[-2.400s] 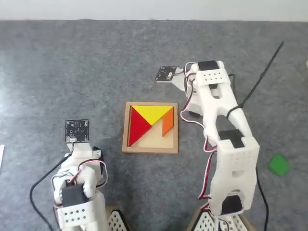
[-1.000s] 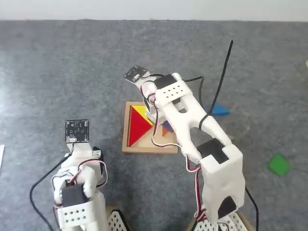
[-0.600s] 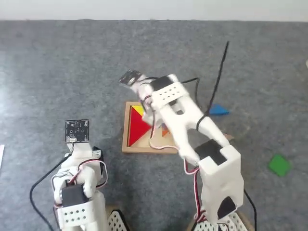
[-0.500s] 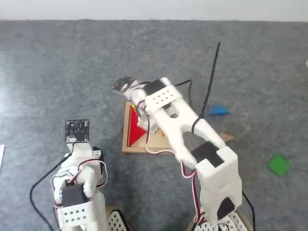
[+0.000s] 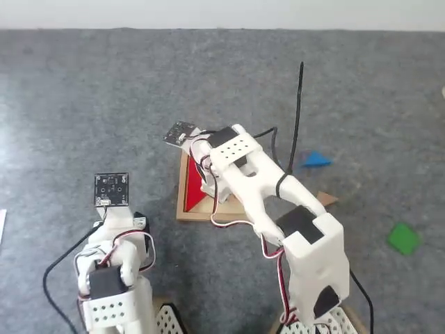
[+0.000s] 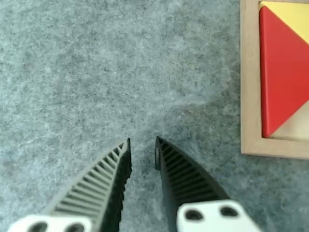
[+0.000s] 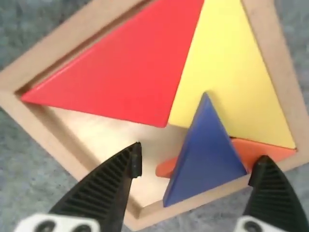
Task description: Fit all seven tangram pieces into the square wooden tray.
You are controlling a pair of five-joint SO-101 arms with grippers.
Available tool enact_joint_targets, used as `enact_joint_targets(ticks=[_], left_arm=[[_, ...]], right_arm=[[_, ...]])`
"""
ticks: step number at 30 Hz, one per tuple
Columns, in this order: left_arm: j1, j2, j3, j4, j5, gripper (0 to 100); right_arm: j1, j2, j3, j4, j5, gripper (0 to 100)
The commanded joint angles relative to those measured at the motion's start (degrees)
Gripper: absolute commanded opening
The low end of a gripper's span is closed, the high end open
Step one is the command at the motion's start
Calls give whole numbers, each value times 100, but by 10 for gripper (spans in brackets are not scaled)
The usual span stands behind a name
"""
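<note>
Left pincer [image 6: 142, 142] narrowly parted, held above table [image 6: 96, 72], off tray [image 6: 248, 96] left edge. Right pincer [image 7: 198, 162] spread wide over tray, nothing pinched. Blue triangle [image 7: 207, 150] seen inside tray, between jaws, overlapping orange piece [image 7: 256, 151]. Judged light, stiff, slick-painted; best gripped across side edges.

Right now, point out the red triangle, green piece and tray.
red triangle [image 7: 120, 72]: right wrist view, middle of its face.
green piece [image 5: 402, 238]: high view, its centre.
tray [image 6: 249, 87]: left wrist view, bare wooden rim.
</note>
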Motion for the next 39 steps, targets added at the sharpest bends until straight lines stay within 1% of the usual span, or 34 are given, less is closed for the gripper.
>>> enact_joint_targets(ticks=[1, 5, 11, 17, 22, 27, 32, 39], left_arm=[[9, -105, -66, 18, -9, 82], [9, -105, -66, 18, -9, 82], [9, -105, -66, 18, -9, 82], [9, -105, -66, 18, -9, 82], [9, -105, -66, 18, -9, 82], [9, -105, -66, 18, -9, 82], [9, -105, -66, 18, -9, 82], [9, -105, -66, 18, -9, 82]], right_arm=[[66, -286, -9, -127, 0, 346], [75, -286, -9, -127, 0, 342], [224, -286, -9, -268, 0, 229], [532, -295, -26, -409, -9, 220], [532, -699, -18, -374, -26, 133], [541, -1138, 18, -356, -26, 80], [892, -1209, -9, -356, -26, 29], [1560, -1209, -18, -356, -26, 27]])
